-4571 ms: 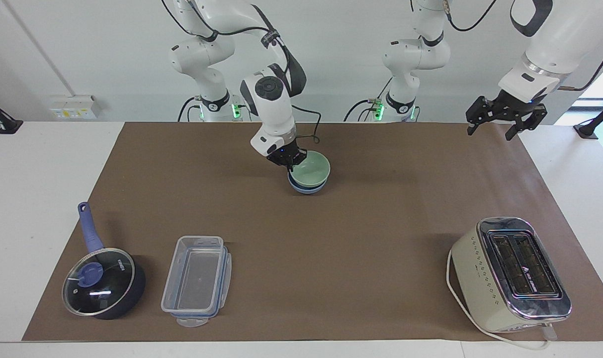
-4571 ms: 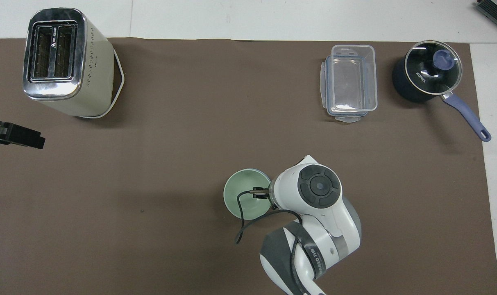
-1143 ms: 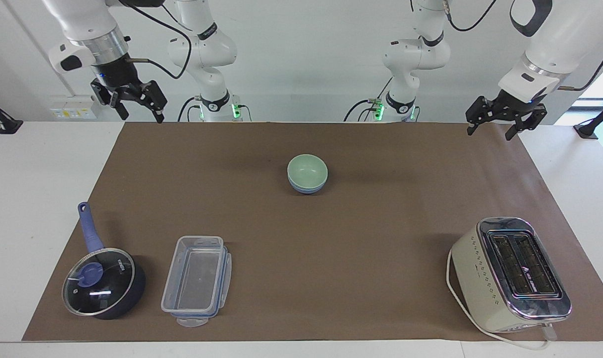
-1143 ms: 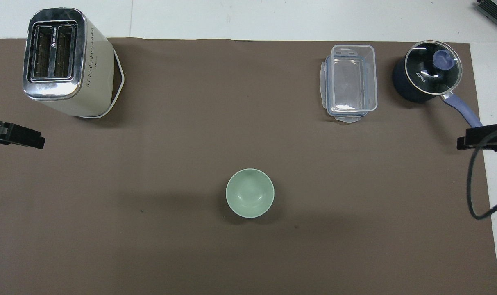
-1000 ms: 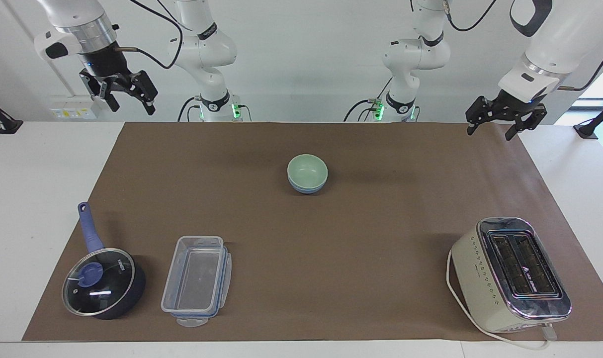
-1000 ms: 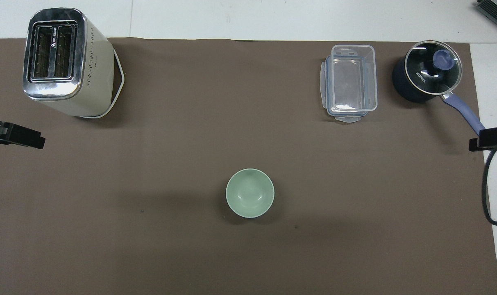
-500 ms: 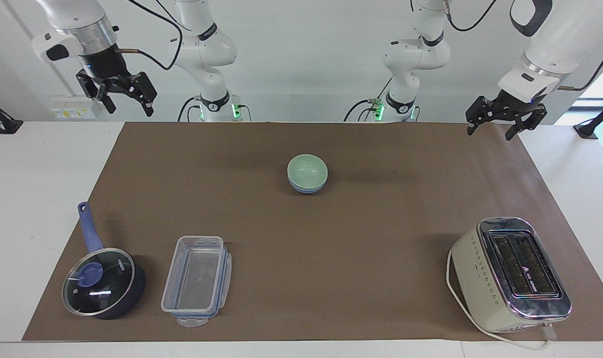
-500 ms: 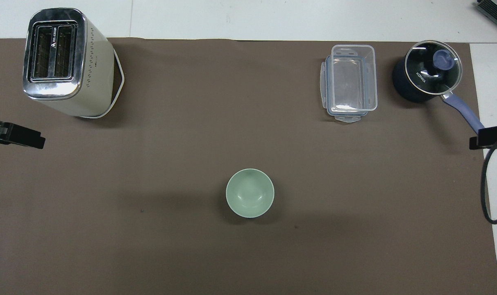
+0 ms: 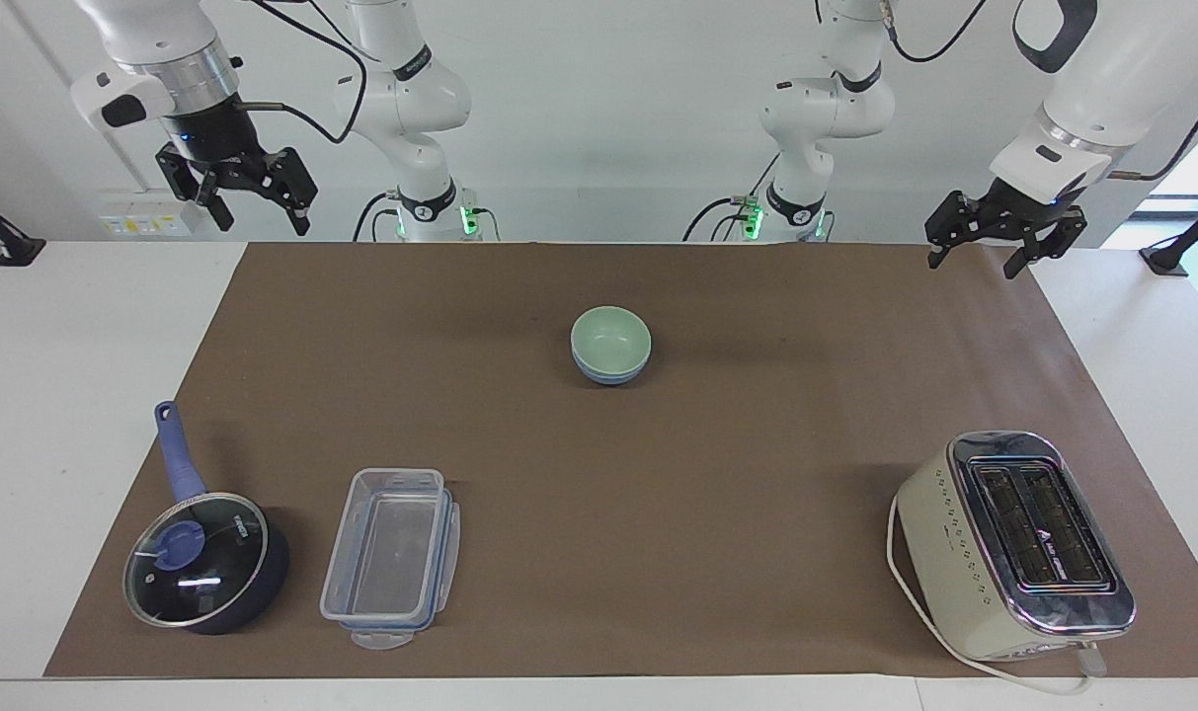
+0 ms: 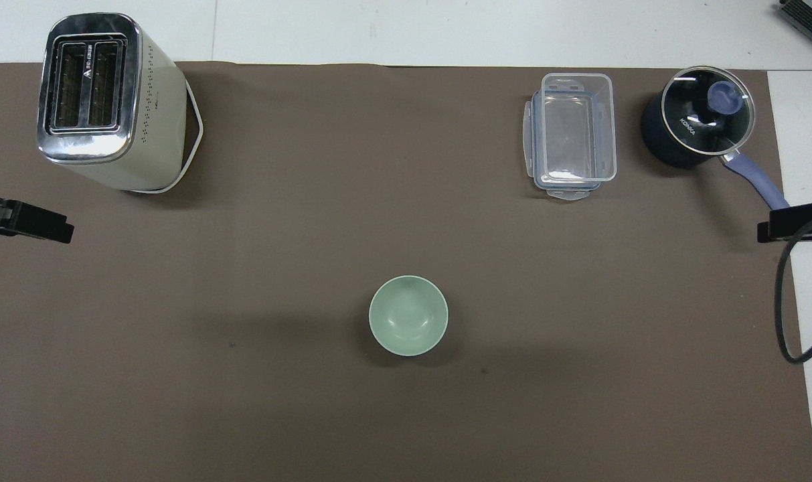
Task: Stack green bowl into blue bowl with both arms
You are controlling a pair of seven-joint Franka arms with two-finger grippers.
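Note:
The pale green bowl (image 9: pixel 610 336) sits nested in the blue bowl (image 9: pixel 608 374) at the middle of the brown mat, on the robots' side. In the overhead view the green bowl (image 10: pixel 408 315) covers the blue one. No gripper touches the bowls. My right gripper (image 9: pixel 263 221) hangs open and empty, high over the mat's corner at the right arm's end. My left gripper (image 9: pixel 973 265) waits open and empty over the mat's corner at the left arm's end.
A cream toaster (image 9: pixel 1013 543) stands farthest from the robots at the left arm's end. A clear lidded container (image 9: pixel 391 558) and a dark blue lidded saucepan (image 9: pixel 203 558) sit at the right arm's end. The brown mat (image 9: pixel 757 474) covers most of the table.
The right gripper let go of the green bowl, which stays in the blue bowl, and rose away to the right arm's end. Over the last second it only shifted slightly. The left arm has not moved.

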